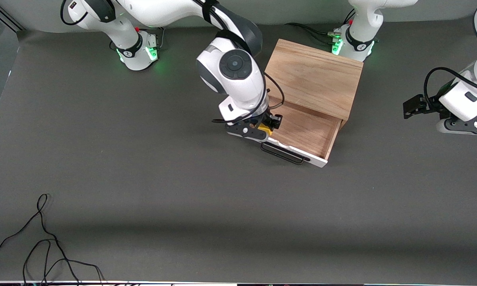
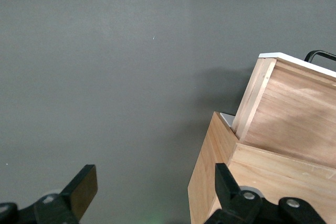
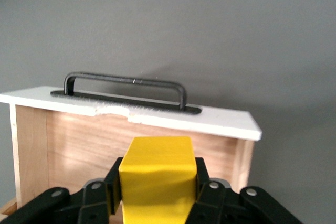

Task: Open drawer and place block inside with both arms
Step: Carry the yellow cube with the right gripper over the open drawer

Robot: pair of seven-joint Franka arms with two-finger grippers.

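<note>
Drawer [image 1: 308,133]: pulled out of the oak box [image 1: 314,77] at centre frame; white front panel and black handle [image 1: 282,153] face the lower edge. The opening step reads as done.
Block [image 1: 265,128]: yellow cube pinched in the right gripper [image 1: 264,129], over the drawer's corner just inside the front panel.
Right gripper state: fingers pressed onto the block's two sides.
Left gripper [image 2: 152,192]: parked at the right edge of the front view, spread and holding nothing; this arm waits.
Remaining: lower and release the block.
Edges: the panel's top edge looks chipped near the handle; the panel rim sits close under the block.
Open room: the tray floor is bare wood toward upper right.
</note>
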